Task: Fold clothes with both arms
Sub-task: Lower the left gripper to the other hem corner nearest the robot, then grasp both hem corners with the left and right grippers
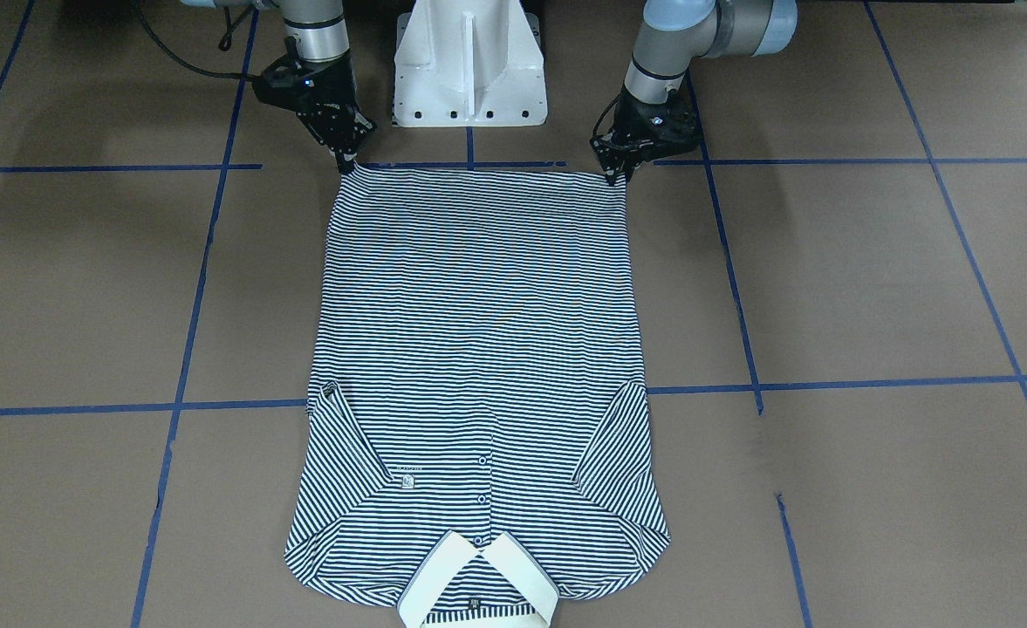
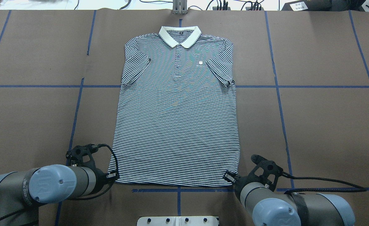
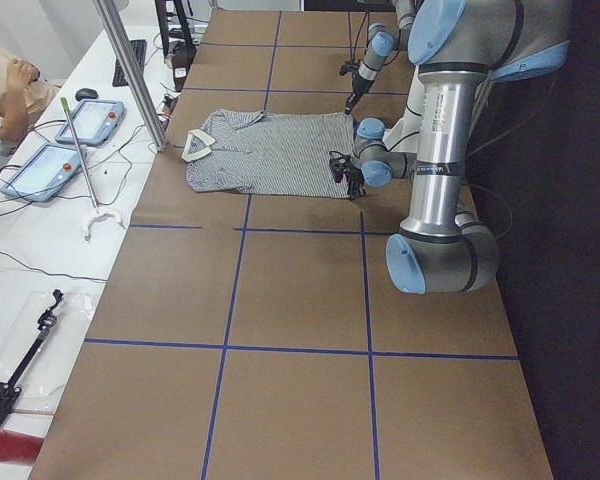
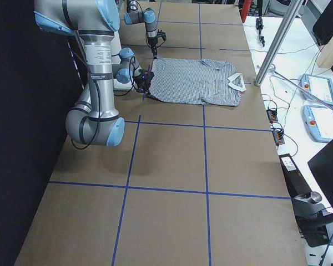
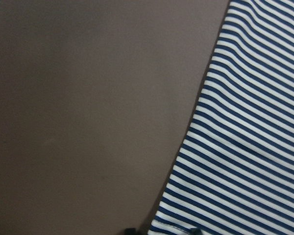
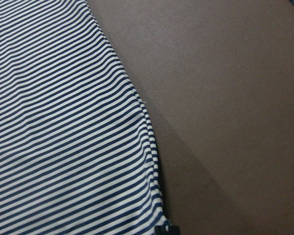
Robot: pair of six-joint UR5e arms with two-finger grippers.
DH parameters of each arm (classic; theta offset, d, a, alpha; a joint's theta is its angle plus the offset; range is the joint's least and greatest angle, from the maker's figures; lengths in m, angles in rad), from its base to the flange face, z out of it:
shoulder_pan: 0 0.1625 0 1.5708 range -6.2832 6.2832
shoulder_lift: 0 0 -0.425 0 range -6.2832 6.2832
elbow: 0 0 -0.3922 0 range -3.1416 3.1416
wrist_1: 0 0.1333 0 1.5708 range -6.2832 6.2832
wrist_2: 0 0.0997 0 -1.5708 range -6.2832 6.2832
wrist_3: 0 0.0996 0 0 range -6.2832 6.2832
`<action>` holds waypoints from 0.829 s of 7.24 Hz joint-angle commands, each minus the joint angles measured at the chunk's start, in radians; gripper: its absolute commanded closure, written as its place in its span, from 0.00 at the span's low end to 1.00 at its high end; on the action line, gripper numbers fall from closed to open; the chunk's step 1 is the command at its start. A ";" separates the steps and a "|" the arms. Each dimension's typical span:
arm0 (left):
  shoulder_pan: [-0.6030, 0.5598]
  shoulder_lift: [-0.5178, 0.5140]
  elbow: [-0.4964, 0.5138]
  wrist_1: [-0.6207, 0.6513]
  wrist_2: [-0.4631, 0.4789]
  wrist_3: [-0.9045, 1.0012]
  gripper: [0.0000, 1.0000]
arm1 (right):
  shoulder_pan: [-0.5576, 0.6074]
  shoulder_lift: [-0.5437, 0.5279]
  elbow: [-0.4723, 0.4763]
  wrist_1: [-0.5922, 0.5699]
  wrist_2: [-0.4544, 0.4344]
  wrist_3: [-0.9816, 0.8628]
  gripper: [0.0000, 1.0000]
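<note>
1. Your polo shirt (image 2: 178,116) lies flat and face up in the middle of the table. The cream collar (image 2: 180,36) is on the far side from the robot and the hem (image 2: 178,183) is on the robot's side.
2. Both short sleeves (image 2: 135,67) lie angled in over the front, so the outline is pretty much a rectangle. The placket (image 2: 177,58) is buttoned, and the little logo (image 2: 200,63) sits just beside it on the chest.
3. The left gripper (image 1: 618,174) is down at the hem corner on its own side, with its tips right at the fabric edge. Its wrist camera only catches dark slivers of the fingers by the hem, but the jaws are still partly open and closing, not pinching the cloth yet.
4. It's different with the right gripper (image 1: 345,161). Its tips are at the other hem corner, and the jaws are closed on the cloth there.
5. Around all that you've got the brown table (image 2: 322,125) with its grid of blue tape lines (image 2: 278,94). The white pedestal base (image 1: 469,70) stands between the two arms, near the hem.
</note>
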 commanded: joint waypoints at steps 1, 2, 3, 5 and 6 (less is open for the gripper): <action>-0.001 -0.003 -0.032 0.002 -0.004 -0.008 1.00 | 0.003 -0.001 0.007 0.000 0.000 0.000 1.00; 0.001 -0.004 -0.059 0.003 -0.004 -0.055 1.00 | 0.006 -0.020 0.033 0.000 -0.002 0.002 1.00; 0.033 -0.006 -0.103 0.023 -0.004 -0.136 1.00 | -0.023 -0.081 0.106 0.000 0.001 0.012 1.00; 0.146 -0.003 -0.278 0.188 -0.001 -0.275 1.00 | -0.104 -0.172 0.199 0.005 -0.009 0.055 1.00; 0.173 -0.015 -0.282 0.231 -0.004 -0.318 1.00 | -0.103 -0.195 0.243 0.005 -0.009 0.057 1.00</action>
